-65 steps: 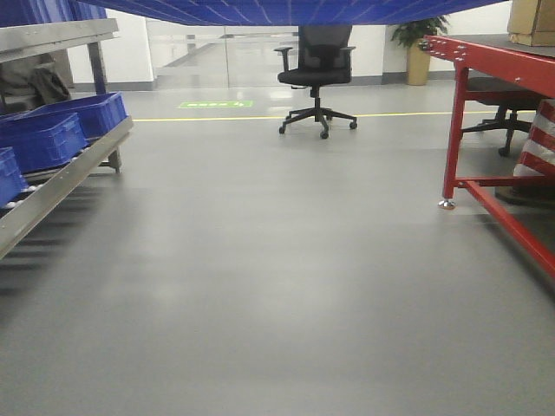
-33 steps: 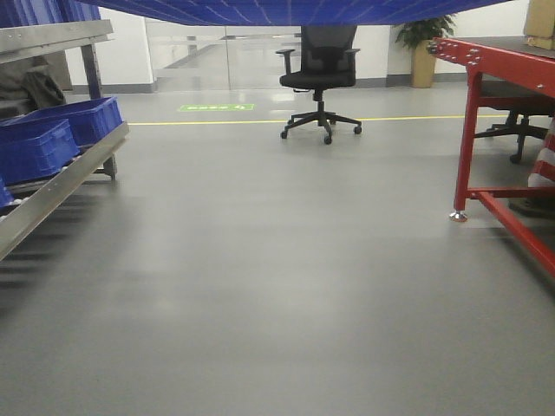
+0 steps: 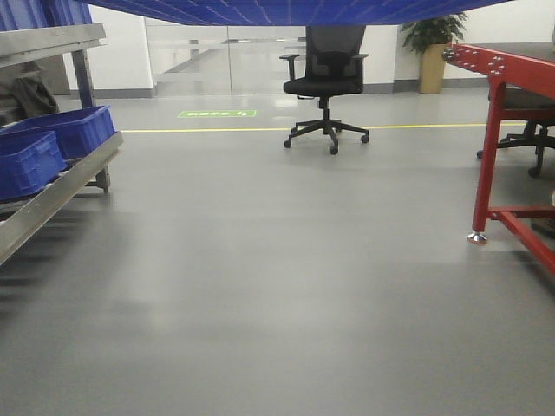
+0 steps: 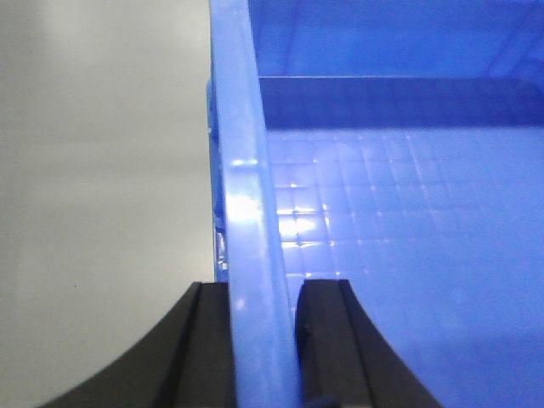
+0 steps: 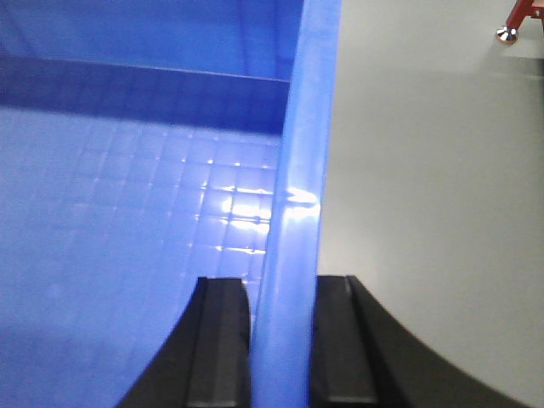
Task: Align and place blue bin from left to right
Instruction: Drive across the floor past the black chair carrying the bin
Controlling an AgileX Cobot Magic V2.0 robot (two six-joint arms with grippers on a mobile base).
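The left gripper (image 4: 263, 293) and right gripper (image 5: 281, 289) are each pinching a wall of the blue bin (image 3: 286, 10) above the floor (image 3: 277, 260).

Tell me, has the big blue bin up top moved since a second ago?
Yes. The blue bin rode forward with the robot, toward the office chair: the red table has slid rightward and looks nearer.
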